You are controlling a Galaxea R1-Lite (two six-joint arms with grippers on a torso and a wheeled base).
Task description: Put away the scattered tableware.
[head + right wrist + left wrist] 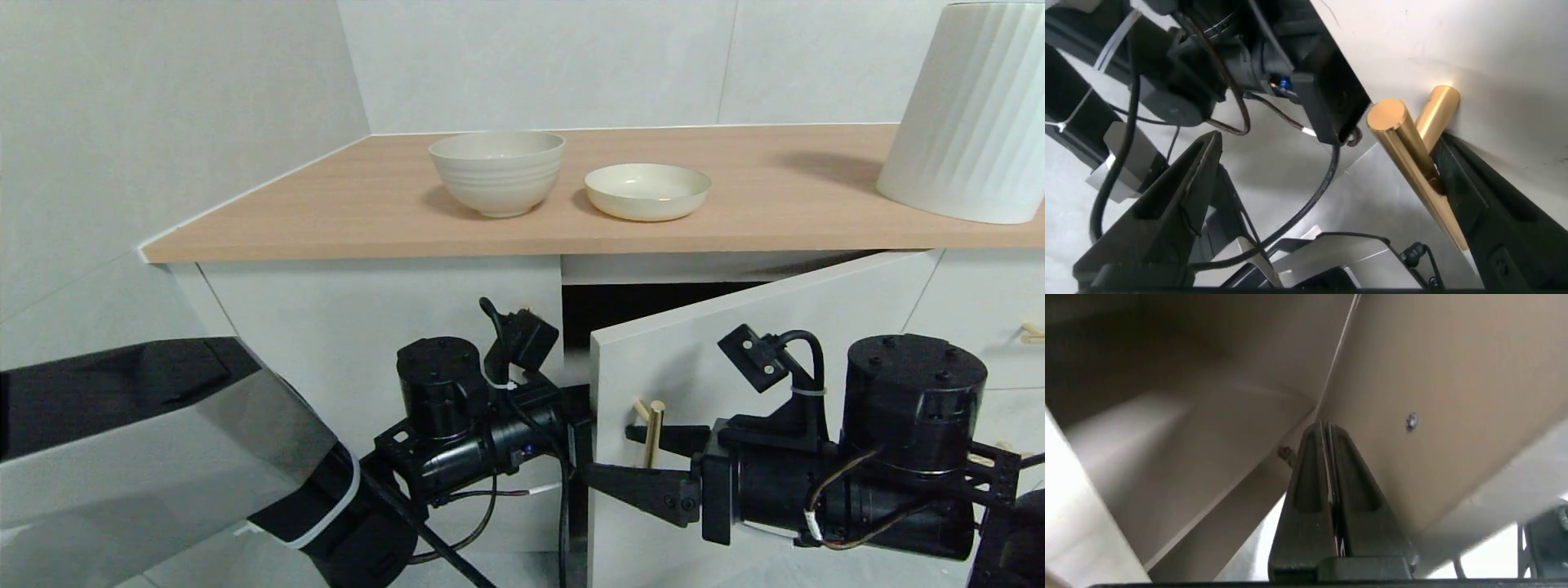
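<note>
A deep cream bowl (498,171) and a shallow cream dish (647,190) stand side by side on the wooden counter (343,212). Below them a white cabinet door (735,359) stands partly open. Its brass handle (653,433) (1413,159) lies between the fingers of my right gripper (606,452) (1331,147), which is open and not clamped on it. One finger rests close against the handle. My left gripper (1325,434) is shut with nothing in it. It sits just behind the door's free edge, pointing into the dark cabinet along the door's inner face (1454,384).
A tall white ribbed container (971,114) stands on the counter at the far right. Tiled walls close the corner at left and behind. Another brass handle (1033,331) shows on the neighbouring cabinet front at right. The cabinet opening (645,306) is dark.
</note>
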